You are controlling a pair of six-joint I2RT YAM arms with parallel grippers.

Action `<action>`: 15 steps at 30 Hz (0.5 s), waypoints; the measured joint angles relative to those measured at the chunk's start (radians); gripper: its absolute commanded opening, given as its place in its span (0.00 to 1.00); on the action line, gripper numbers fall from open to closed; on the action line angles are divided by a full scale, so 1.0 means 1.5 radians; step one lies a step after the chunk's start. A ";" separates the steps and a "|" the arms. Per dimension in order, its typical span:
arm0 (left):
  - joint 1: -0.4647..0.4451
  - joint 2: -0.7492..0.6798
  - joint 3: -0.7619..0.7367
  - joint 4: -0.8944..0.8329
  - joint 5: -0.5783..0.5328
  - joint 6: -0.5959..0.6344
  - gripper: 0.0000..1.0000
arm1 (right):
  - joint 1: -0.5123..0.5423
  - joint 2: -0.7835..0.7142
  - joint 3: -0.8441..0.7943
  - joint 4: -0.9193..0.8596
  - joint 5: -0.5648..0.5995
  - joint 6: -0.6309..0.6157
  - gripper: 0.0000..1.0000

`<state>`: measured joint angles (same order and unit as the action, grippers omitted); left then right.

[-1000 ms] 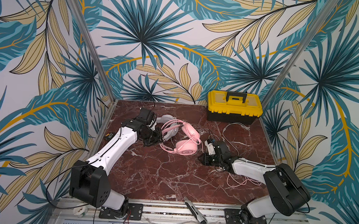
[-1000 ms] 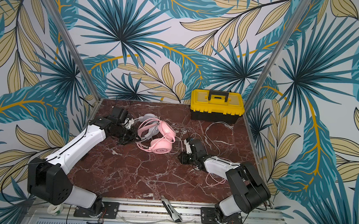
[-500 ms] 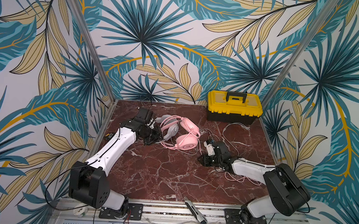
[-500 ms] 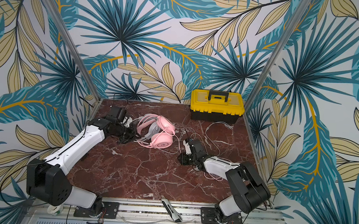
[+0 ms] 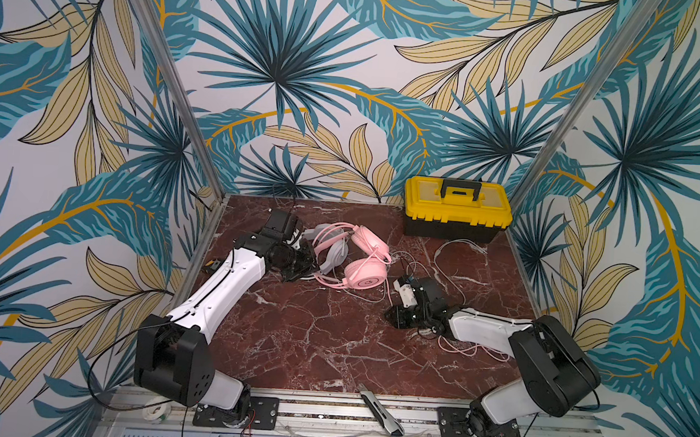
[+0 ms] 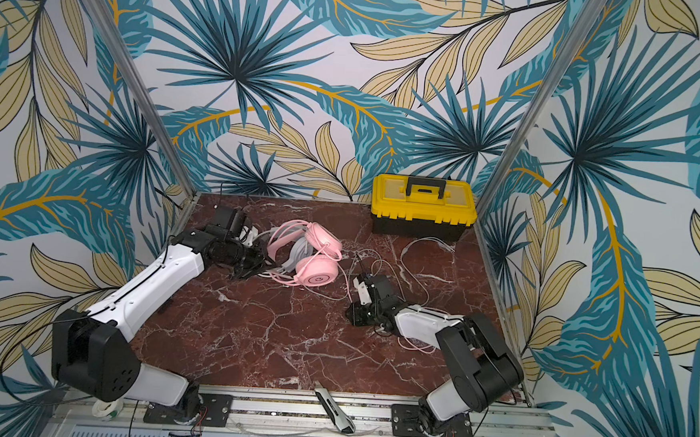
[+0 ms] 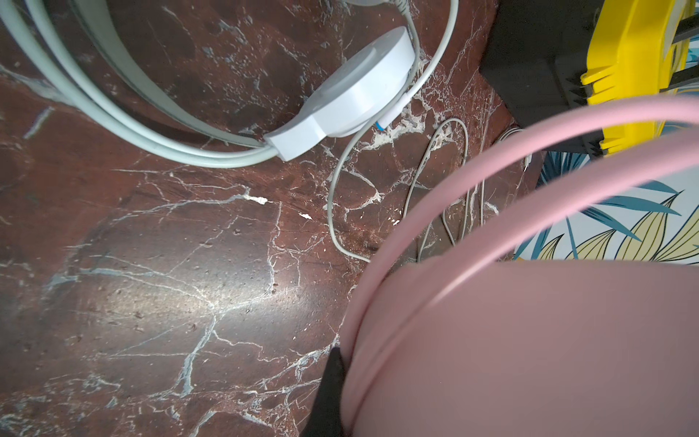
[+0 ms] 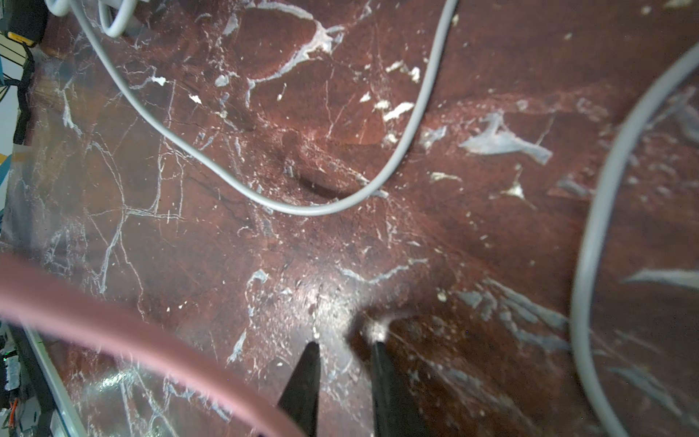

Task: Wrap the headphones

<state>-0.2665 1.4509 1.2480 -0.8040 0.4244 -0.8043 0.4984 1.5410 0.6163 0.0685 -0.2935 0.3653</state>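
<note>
Closed yellow toolbox [image 5: 457, 209], well rearward of the right gripper [image 5: 394, 317], utility knife [image 5: 382, 413], well apart on its opposite side, red marble tabletop [image 5: 311, 350] beneath it.

White shells [image 5: 240, 279] between bulky black joints [image 5: 173, 354]; thin black cable [image 5: 211, 288] along one shell.

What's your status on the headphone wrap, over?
Left gripper shut on pink over-ear headset. Right gripper nearly closed on pink cable, low over red marble table. White grey-lined headset against pink one. Thin white cable and rest of pink cable loose nearby.
</note>
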 measured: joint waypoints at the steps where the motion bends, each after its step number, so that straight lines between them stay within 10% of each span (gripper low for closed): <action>1: 0.000 0.000 0.000 0.001 0.000 -0.001 0.00 | 0.001 0.000 0.000 0.000 0.000 -0.001 0.19; 15: 0.000 0.001 -0.035 0.051 -0.023 -0.073 0.00 | 0.033 -0.037 -0.019 -0.032 0.001 -0.004 0.04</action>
<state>-0.2665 1.4517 1.1961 -0.7280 0.3904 -0.9134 0.5472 1.4849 0.5884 0.0212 -0.2920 0.3599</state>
